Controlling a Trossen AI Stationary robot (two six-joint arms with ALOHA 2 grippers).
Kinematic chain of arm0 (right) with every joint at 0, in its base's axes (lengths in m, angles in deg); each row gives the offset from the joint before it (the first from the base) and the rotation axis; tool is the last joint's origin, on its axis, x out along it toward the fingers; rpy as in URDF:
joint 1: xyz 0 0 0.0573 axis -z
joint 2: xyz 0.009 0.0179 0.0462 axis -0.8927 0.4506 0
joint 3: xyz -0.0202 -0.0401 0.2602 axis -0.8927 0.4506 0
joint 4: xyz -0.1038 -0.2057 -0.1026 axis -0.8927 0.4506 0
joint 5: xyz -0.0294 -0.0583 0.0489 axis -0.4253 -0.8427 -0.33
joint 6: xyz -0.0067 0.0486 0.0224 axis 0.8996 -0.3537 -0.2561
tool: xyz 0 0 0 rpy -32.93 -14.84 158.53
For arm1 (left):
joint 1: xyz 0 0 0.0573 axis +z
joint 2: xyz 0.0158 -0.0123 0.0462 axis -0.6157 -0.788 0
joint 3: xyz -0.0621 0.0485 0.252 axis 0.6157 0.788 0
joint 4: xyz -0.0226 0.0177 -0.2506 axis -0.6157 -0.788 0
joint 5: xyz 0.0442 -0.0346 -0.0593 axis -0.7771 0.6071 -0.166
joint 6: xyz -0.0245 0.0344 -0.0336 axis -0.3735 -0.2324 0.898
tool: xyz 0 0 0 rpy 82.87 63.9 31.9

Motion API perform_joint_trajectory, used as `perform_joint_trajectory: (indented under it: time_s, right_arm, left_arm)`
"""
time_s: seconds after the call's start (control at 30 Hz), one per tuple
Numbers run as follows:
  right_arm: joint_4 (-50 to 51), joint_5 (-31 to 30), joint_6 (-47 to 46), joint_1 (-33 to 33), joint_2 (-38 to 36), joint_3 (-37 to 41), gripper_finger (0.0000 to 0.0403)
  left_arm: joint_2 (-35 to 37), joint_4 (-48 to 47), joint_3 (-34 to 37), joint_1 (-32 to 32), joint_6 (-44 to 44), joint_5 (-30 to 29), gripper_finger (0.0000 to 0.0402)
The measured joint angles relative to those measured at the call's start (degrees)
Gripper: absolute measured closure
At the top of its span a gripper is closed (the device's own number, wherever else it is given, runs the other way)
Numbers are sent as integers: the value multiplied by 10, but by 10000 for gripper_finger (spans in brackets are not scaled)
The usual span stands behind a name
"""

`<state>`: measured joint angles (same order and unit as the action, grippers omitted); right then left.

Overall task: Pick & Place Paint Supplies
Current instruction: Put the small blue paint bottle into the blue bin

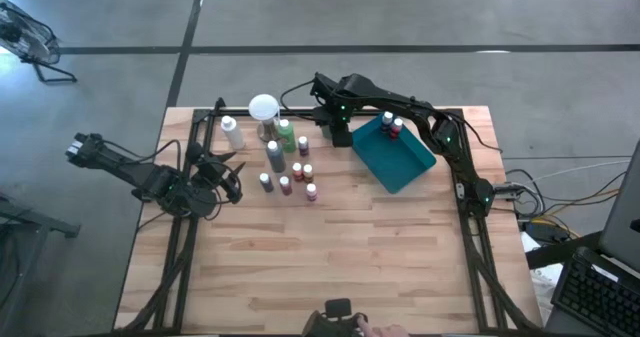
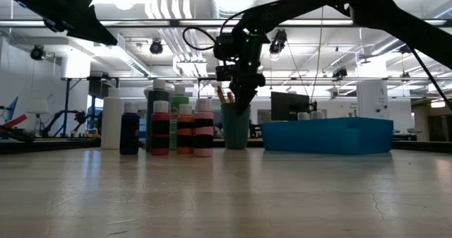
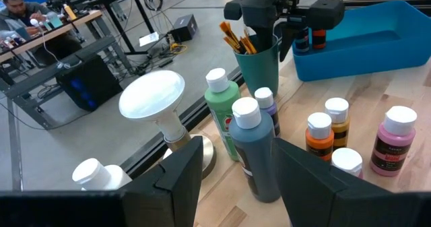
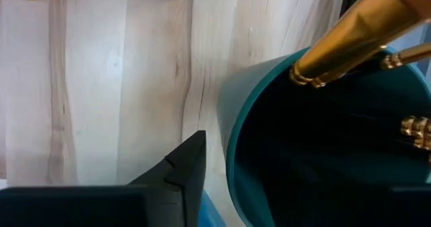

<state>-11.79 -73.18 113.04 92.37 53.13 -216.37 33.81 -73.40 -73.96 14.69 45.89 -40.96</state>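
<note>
Where the wooden worktop (image 1: 330,247) meets its left edge, the left end effector (image 1: 228,180) hovers with its fingers parted and nothing between them, pointing toward a cluster of paint bottles. Near it stands a white bottle (image 1: 231,131), then a round white-topped object on a metal base (image 1: 264,110). Just right of that, a tall green bottle (image 1: 286,134) and a dark grey bottle (image 1: 274,155) stand upright, with smaller white-capped bottles, orange (image 3: 319,137) and pink (image 3: 394,140) among them, grouped close in front. Further right, the right end effector (image 1: 338,129) sits directly over a teal cup (image 3: 258,60) holding several brushes (image 3: 237,38) with gold ferrules; one finger is outside the cup's wall, and whether it grips the cup cannot be told. At the far right lies a teal tray (image 1: 412,165) with two bottles (image 1: 392,123) standing in its back corner
</note>
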Motion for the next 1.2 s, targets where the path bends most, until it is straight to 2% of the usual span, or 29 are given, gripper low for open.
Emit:
perform_joint_trajectory:
  time_s: [0.4, 0.87, 1.2]
  right_arm:
    - [-5, 0, 0, 0, -16, 0, 252]
    - [-7, 2, 2, -2, -46, 0, 279]
    - [-4, 3, -19, -12, -85, -1, 260]
  left_arm:
    - [0, 0, 0, 0, 0, 0, 220]
    - [0, 0, 0, 0, 0, 0, 220]
    - [0, 0, 0, 0, -15, 16, 220]
